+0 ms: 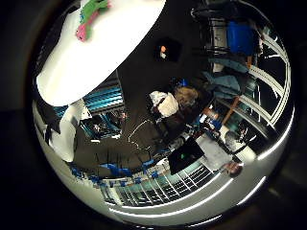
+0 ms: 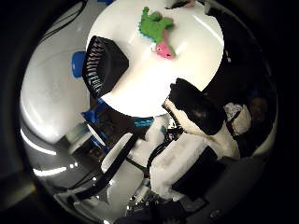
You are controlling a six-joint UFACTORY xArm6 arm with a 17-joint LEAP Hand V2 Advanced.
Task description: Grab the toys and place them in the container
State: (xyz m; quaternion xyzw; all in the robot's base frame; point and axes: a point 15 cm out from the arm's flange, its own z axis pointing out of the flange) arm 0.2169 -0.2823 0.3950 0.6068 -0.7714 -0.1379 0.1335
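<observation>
Robot hand (image 2: 196, 140): white and black parts fill the near side of the thumb side palm view, one black-tipped finger (image 2: 198, 109) reaching out toward the desk rim. Fingers look fairly straight and hold nothing; robot hand is apart from every item, well off the desk.

Round white desk (image 2: 140, 88) is the landmark. On the desk, toward its far part from the robot hand, lies a green and pink plush toy (image 2: 158, 30), flat on the surface, pink end pointing toward the desk middle. Nothing touches it. At the desk's far rim past the toy, a small pink and dark item (image 2: 183, 3) is cut off by the view edge; cannot tell what it is.

Black container (image 2: 103, 64) with slotted, ribbed side sits at the desk edge, to one side of the toy and well apart from it. Whether anything is inside cannot be told.
</observation>
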